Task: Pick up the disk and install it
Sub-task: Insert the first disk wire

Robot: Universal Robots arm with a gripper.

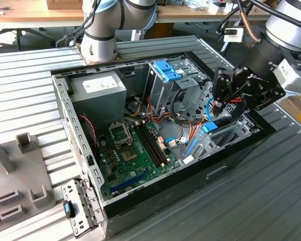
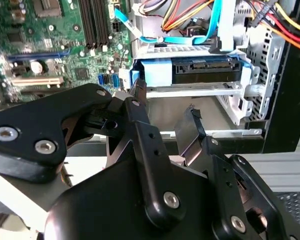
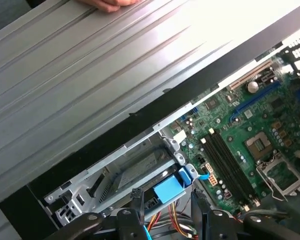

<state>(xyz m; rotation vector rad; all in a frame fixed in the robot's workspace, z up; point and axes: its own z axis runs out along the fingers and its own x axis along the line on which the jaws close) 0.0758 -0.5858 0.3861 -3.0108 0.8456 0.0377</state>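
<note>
We see the case (image 1: 66, 118) lying open on the ribbed tabletop (image 1: 271, 196). Inside it sit the green board (image 1: 135, 150), a grey power supply (image 1: 98, 88) in the far corner, and an upright metal cage (image 1: 163, 85) with a light-blue latch on top. Red, yellow and blue cables (image 1: 188, 130) run between the cage and the board.

At the case's end on the exterior view's right is a low metal bay (image 2: 242, 97). The disk (image 2: 205, 71) stands on edge in it, black body framed in blue. Its blue end tab (image 3: 167, 190) faces the board.

The tool (image 2: 165, 107) hangs over this bay. In both wrist views we see its two black fingers (image 2: 140, 100) spread apart, with nothing clamped between them. Their tips stand close to the disk's blue end, and we cannot tell whether they touch it.

Outside the case, a perforated grey bracket (image 1: 79, 208) with a small blue clip rests on the tabletop by the near corner.
</note>
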